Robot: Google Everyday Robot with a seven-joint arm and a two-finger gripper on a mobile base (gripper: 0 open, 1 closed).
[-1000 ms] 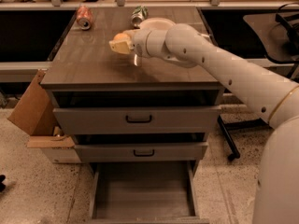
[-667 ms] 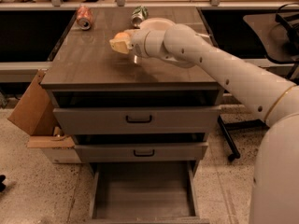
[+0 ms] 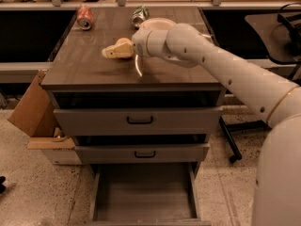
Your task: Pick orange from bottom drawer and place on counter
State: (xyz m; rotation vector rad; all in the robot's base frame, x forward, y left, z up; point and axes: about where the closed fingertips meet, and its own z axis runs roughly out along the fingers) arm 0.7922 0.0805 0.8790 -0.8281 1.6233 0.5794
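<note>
A glossy grey-brown table (image 3: 84, 62) is formed by the top of a three-drawer cabinet, and a thin curved white line (image 3: 137, 66) is seen on it just nearer than the fingers (image 3: 113, 54). The cabinet is set on a speckled floor (image 3: 221, 197). A pale ledge (image 3: 244, 4) is run across the room beyond the fingers, with dark recesses under it on both sides. A cardboard box (image 3: 29, 109) is leaned against the cabinet, below and to the left of the fingers. The dark foot of a chair (image 3: 230, 145) is seen low on the right.

The gripper (image 3: 109, 53) is held low over the middle of the table on a white arm (image 3: 221, 65) reached in from the right. The fingers are open at the orange (image 3: 125, 44), of which only a rounded yellow-orange part is shown between them. Whether it touches the table cannot be told.

A crushed red can (image 3: 85, 17) is laid well beyond the fingers to the left. A green and silver can (image 3: 139, 14) is laid beyond them, and a white bowl (image 3: 157, 22) is set just beside that can, partly hidden by the arm.

Far below the fingers the bottom drawer (image 3: 143, 192) is pulled out, and only its plain grey inside is shown. Two upper drawers (image 3: 138, 120) with black handles are seen above it.
</note>
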